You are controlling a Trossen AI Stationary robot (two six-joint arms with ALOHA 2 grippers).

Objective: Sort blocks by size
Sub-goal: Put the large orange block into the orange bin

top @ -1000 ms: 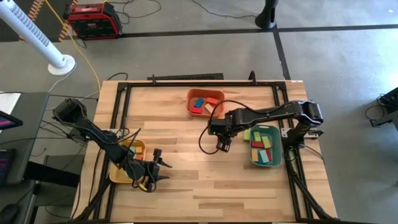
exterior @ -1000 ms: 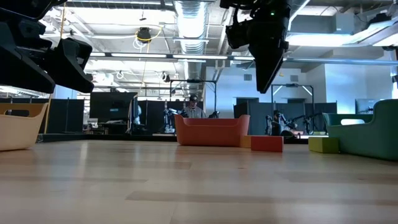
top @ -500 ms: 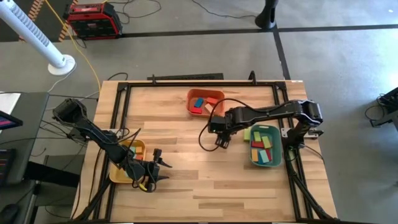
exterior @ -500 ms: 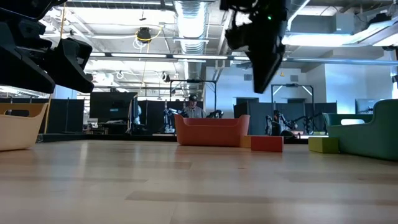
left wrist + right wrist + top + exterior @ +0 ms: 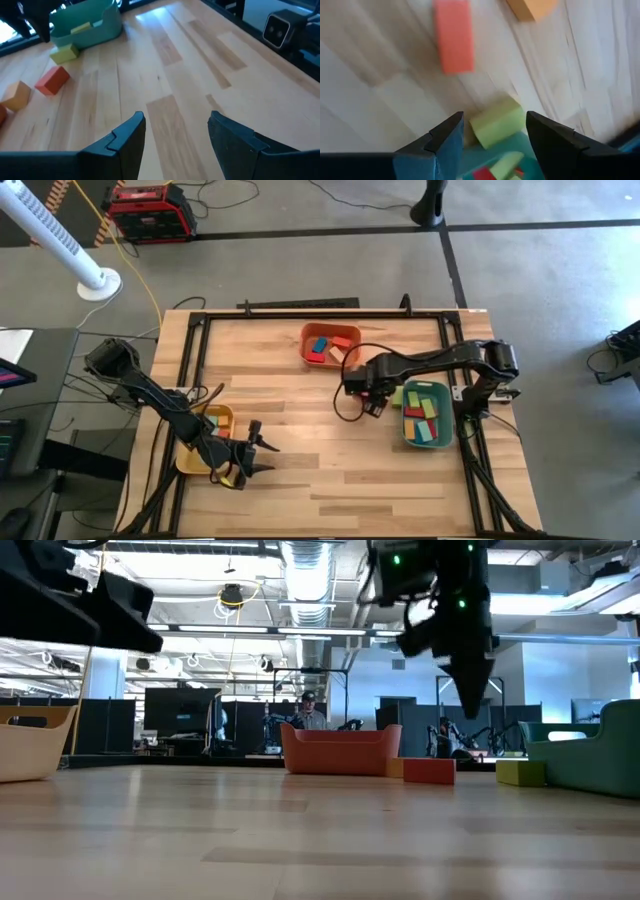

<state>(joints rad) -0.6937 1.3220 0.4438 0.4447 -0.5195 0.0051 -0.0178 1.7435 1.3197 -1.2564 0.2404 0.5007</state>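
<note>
Three loose blocks lie flat on the table between the orange tray (image 5: 306, 334) and the green tray (image 5: 446, 394): a red bar (image 5: 453, 35), an orange block (image 5: 532, 7) and a yellow-green block (image 5: 497, 122). My right gripper (image 5: 372, 406) hangs open above them, pointing steeply down. In its wrist view the yellow-green block shows between its fingers, clear below them. Both trays hold more blocks. My left gripper (image 5: 175, 135) stands open beside the yellow tray (image 5: 222, 416), above bare wood, aimed across the table.
A black frame (image 5: 190, 355) runs along the table's left, far and right edges. Cables trail from both arms. Bare wood spreads over the table's middle and near side (image 5: 330, 480). Far behind the table, a person sits in the room (image 5: 310, 715).
My right gripper has gone toward the table's right edge and the green tray, sinking a little and tipping more steeply downward. It stays open. My left gripper has tipped up slightly without changing place.
</note>
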